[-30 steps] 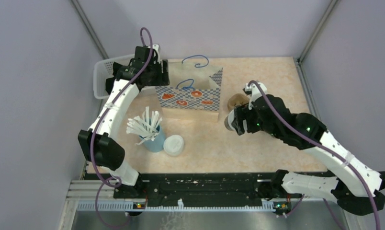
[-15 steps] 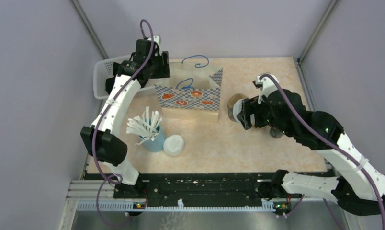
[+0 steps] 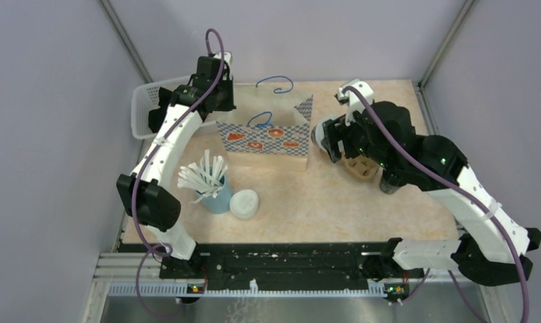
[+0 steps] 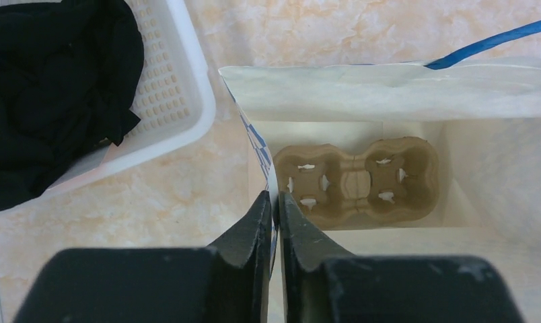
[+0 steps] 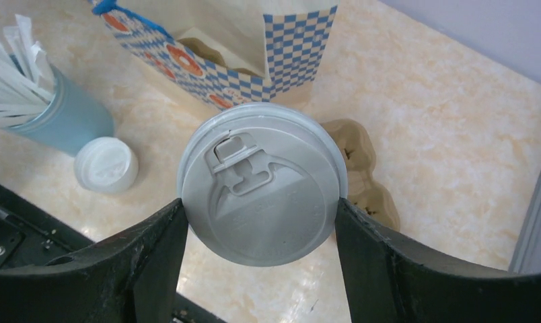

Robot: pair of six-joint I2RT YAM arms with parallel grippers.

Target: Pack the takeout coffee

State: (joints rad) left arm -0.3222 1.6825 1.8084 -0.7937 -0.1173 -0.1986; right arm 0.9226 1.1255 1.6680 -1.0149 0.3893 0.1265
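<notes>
Grey-white lid up, the coffee (image 5: 258, 178) sits mid-frame in the right wrist view, clamped by its rim between the two fingers of the right gripper (image 5: 258, 225). The cup's long axis runs straight away from that camera, so the dark body is hidden under the lid. From above, the coffee (image 3: 317, 136) hangs just beside the right end of the paper bag (image 3: 268, 138), with the bag mouth to its left and slightly up-frame. The right gripper (image 3: 326, 139) is clearly the nearer arm; I judge the move is a short carry left over the rim, then down. Left gripper (image 4: 276, 208) is pinched tight on the bag's left wall, holding the mouth open. Inside the bag lies a cardboard tray (image 4: 356, 180) with its cup holes empty. A second tray (image 3: 361, 168) lies on the table (image 3: 389, 114) below the coffee. At far left, a basket (image 4: 177, 87) holds black cloth (image 4: 52, 94). A blue cup (image 5: 66, 121) of straws (image 5: 12, 60) and a loose lid (image 5: 106, 165) stand lower left, close together.
</notes>
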